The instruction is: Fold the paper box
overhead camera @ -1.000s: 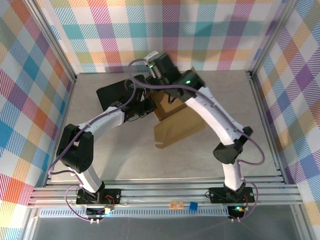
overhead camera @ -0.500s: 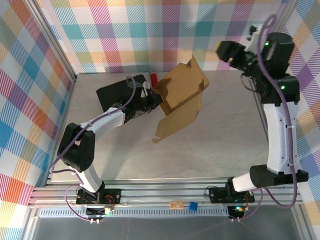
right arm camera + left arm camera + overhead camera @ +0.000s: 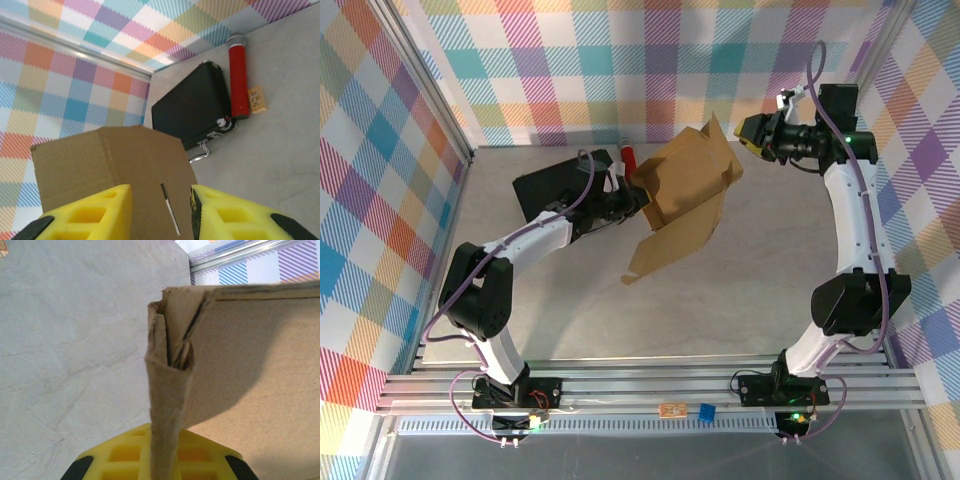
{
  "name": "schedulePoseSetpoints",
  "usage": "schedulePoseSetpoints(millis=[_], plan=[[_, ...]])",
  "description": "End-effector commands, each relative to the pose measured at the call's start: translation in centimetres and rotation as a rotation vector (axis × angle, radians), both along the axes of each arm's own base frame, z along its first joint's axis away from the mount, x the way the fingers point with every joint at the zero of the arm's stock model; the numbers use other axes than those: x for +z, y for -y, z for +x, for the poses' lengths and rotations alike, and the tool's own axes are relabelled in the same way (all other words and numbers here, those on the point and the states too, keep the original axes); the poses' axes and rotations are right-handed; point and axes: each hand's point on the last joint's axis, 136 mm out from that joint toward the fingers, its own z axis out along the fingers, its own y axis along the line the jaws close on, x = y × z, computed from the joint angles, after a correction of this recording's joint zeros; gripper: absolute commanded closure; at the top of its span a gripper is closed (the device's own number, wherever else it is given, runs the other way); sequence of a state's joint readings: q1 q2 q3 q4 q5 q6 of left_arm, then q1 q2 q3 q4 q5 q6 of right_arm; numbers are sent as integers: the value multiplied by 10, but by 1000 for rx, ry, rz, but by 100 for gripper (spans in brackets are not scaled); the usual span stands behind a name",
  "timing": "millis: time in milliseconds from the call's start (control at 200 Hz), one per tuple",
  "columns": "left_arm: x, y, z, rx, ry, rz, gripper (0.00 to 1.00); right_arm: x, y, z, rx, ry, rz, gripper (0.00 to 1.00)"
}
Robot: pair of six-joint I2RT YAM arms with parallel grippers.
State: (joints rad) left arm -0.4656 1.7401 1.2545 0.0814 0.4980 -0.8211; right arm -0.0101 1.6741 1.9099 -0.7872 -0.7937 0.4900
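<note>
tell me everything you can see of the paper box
The box is plain brown corrugated cardboard, a die-cut sheet only partly folded. It is raised and tilted near the back of the table, beside a black case, with one long flap hanging down toward the table. The left gripper is shut on a doubled-over edge at its left side. The right gripper, open, sits at its far right corner, its fingers framing a slitted flap; contact there can't be told.
</note>
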Motion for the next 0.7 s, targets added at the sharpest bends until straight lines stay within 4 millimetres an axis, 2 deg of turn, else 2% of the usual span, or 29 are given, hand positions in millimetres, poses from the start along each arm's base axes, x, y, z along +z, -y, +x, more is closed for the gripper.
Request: schedulePoseSetpoints(millis=[0, 445, 695], plan=[[14, 1, 4, -25, 33, -6, 100, 18, -15, -25, 95, 103, -23, 63], [17, 2, 3, -46, 18, 9, 100, 15, -39, -40, 180, 189, -115, 58], [22, 1, 1, -60, 24, 21, 100, -1, -44, -41, 194, 175, -207, 59]])
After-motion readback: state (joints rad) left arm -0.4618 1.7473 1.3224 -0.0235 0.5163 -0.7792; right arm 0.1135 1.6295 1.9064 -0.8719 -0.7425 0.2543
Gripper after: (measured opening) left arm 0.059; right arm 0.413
